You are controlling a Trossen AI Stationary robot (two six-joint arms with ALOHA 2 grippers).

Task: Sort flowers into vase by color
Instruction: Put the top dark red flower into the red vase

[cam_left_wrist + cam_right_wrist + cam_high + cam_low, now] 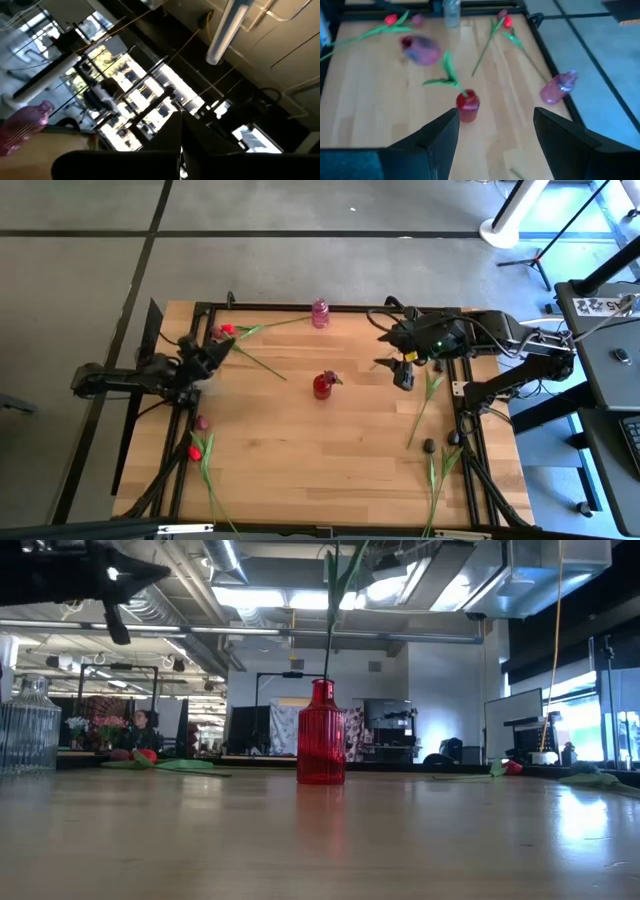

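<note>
table (300, 450): pale wood, smooth, slight sheen
red vase (321, 733): ribbed, glossy, see-through, probably plastic
pink vase (559, 86): translucent, glossy, beyond right gripper (495, 131)
right gripper fingers (440, 137): dark, matt

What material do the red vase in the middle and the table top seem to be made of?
The red vase looks like ribbed, translucent glass or clear plastic: light glows through its vertical ridges; which one, I cannot tell. The table top looks like pale wood with a smooth, slightly glossy finish: plank lines show from above.
</note>
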